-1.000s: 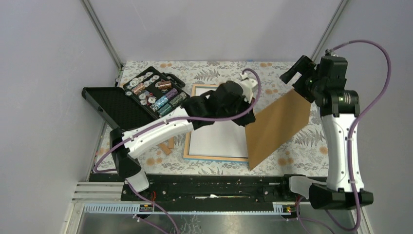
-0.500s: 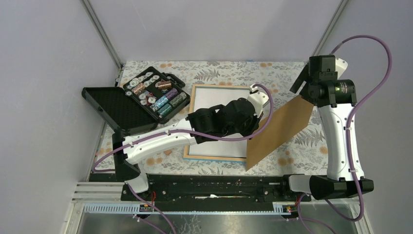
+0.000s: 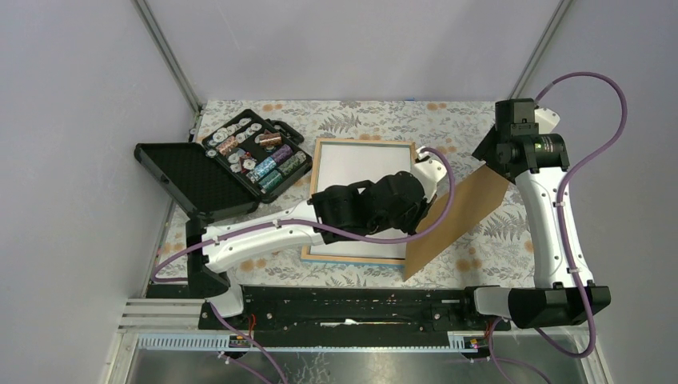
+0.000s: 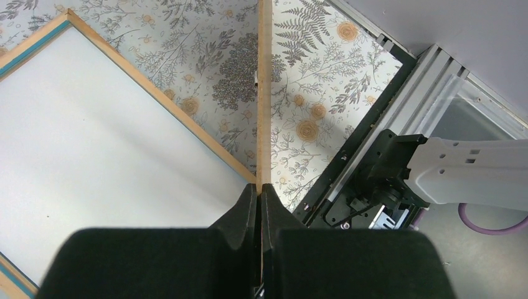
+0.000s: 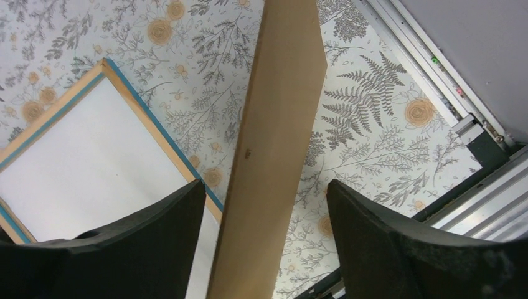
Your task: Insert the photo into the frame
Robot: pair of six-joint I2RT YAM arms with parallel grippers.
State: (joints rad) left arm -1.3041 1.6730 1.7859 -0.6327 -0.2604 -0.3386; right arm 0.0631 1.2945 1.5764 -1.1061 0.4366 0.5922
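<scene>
The frame (image 3: 361, 142) lies flat at the table's middle with its light wood rim up, a blue edge showing in the right wrist view (image 5: 155, 128). A white sheet (image 3: 364, 172) fills it, looking like the photo's white back; no printed side shows. My left gripper (image 3: 419, 214) is shut on the left edge of the plain brown backing board (image 3: 468, 204), which stands tilted on edge just right of the frame. It appears edge-on in the left wrist view (image 4: 264, 93). My right gripper (image 3: 489, 156) is open, its fingers (image 5: 155, 237) straddling the board's upper end (image 5: 274, 143) without touching it.
An open black case of small parts (image 3: 256, 154) sits at the back left, its lid (image 3: 188, 180) folded out toward the left edge. A black rail (image 3: 344, 304) runs along the near edge. Grey walls close in at the back and sides.
My left arm has swung toward the near right with the board, uncovering the frame's top. The board still leans. My right gripper has dropped closer over its upper end.
</scene>
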